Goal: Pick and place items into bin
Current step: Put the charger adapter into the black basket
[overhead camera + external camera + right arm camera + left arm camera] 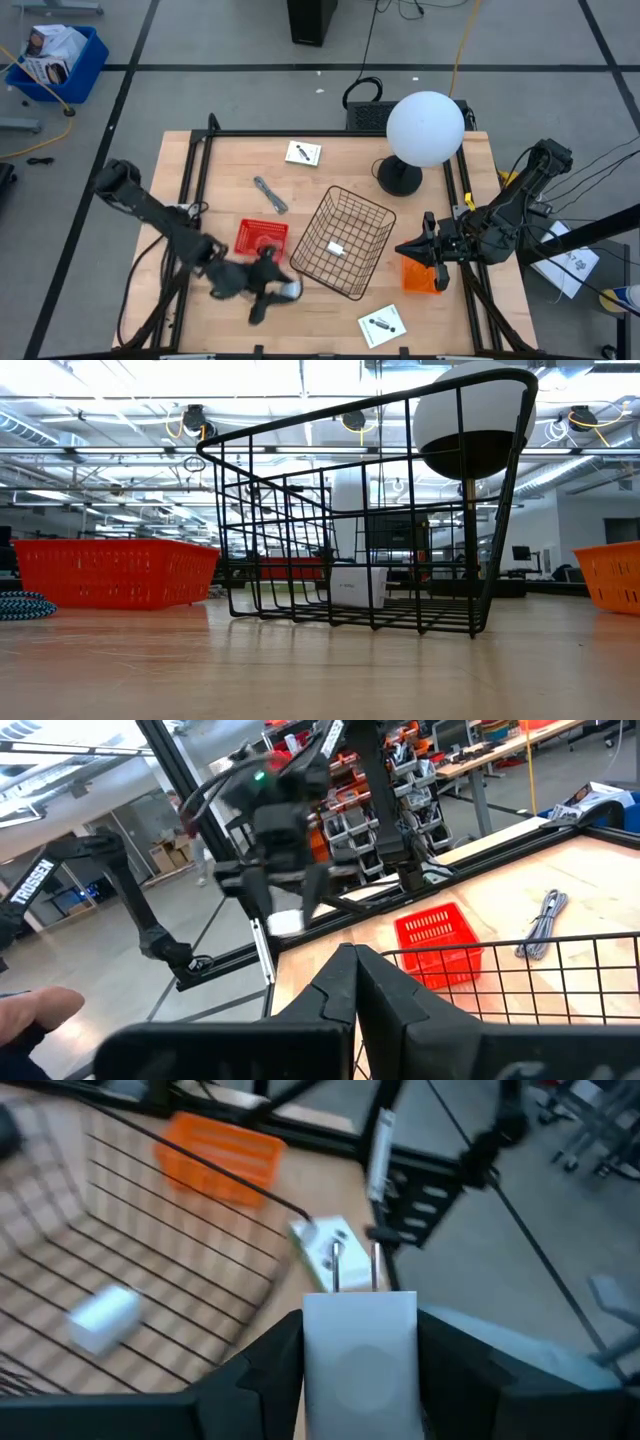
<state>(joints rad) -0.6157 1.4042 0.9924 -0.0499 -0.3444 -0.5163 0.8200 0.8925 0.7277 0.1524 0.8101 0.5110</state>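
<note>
My left gripper (281,290) hangs near the table's front edge, just left of the black wire bin (345,240), and is shut on a white block with two metal prongs (358,1348). A second white block (335,249) lies on the bin's floor. A grey bundled cord and a white card (303,153) lie flat on the far half of the table. Another card (381,323) lies at the front. My right gripper (412,248) is shut, holds nothing, and waits level at the bin's right side. My left gripper pinches the white block by its two opposite sides (312,1342) between its two fingers (268,1360). The prongs (336,1266) point forward, away from the gripper. The fingers slant down toward the bin from the table's left. The block (285,923) is lifted clear of the table.
A small red basket (262,238) stands left of the bin, close to my left arm. An orange basket (422,274) sits under my right gripper. A lamp with a white globe (425,128) stands at the far right. A person's hand (30,1010) shows beyond the table.
</note>
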